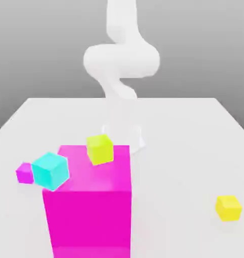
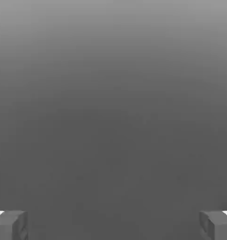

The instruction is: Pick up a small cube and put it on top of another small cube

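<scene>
A yellow-green cube (image 1: 99, 148) shows at the far edge of the top of a large magenta block (image 1: 87, 201). A cyan cube (image 1: 51, 171) is at the block's upper corner on the exterior view's left, and I cannot tell whether it touches the block. Beside it sits a small magenta cube (image 1: 24, 173) on the white table (image 1: 194, 131). A yellow cube (image 1: 228, 207) rests on the table at the exterior view's right. My gripper (image 2: 113, 226) is open, its grey fingertips (image 2: 11, 225) far apart with nothing between them, facing plain grey background. The white arm (image 1: 122, 60) rises behind the block.
The large magenta block stands tall at the table's front and hides what lies behind it. The arm's pale lower part (image 1: 125, 135) reaches down just behind the yellow-green cube. The table's edges show at both sides.
</scene>
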